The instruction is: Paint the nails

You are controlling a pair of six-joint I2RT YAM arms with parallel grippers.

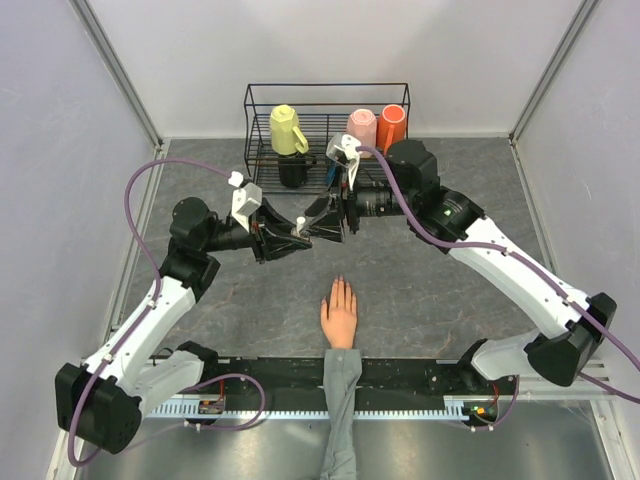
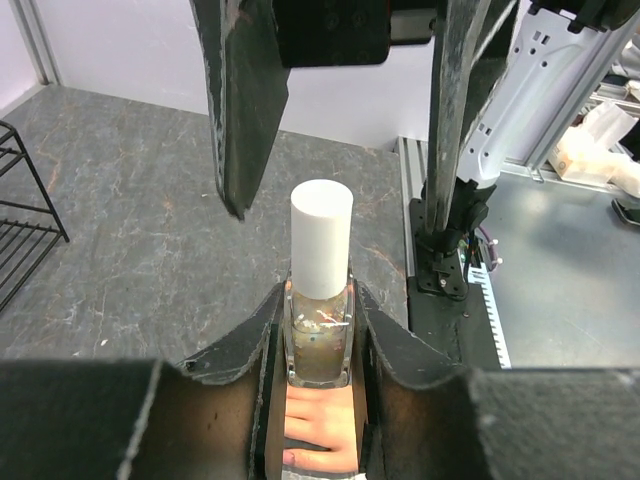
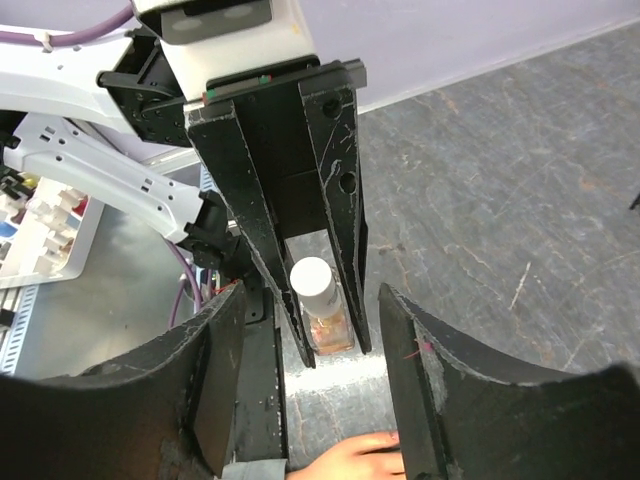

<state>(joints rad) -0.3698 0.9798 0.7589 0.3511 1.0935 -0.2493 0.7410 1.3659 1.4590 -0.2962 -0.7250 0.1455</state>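
Observation:
My left gripper [image 1: 298, 234] is shut on a small clear nail polish bottle with a white cap [image 2: 320, 300], held above the table. My right gripper [image 1: 322, 218] is open and empty. It faces the bottle, its fingers [image 2: 245, 110] spread wide to either side of the cap without touching it. In the right wrist view the bottle [image 3: 322, 310] sits between the left fingers, just beyond my right gripper [image 3: 310, 370]. The peach mannequin hand [image 1: 340, 312] lies flat below, with its grey sleeve [image 1: 340, 400] toward the near edge. At least one reddish nail is visible.
A black wire rack [image 1: 260, 100] at the back holds a yellow jug [image 1: 287, 130], a pink cup [image 1: 362, 125], an orange cup [image 1: 392, 125] and a black cup [image 1: 293, 170]. A black rail [image 1: 420, 375] runs along the near edge. Walls stand at left, right and back.

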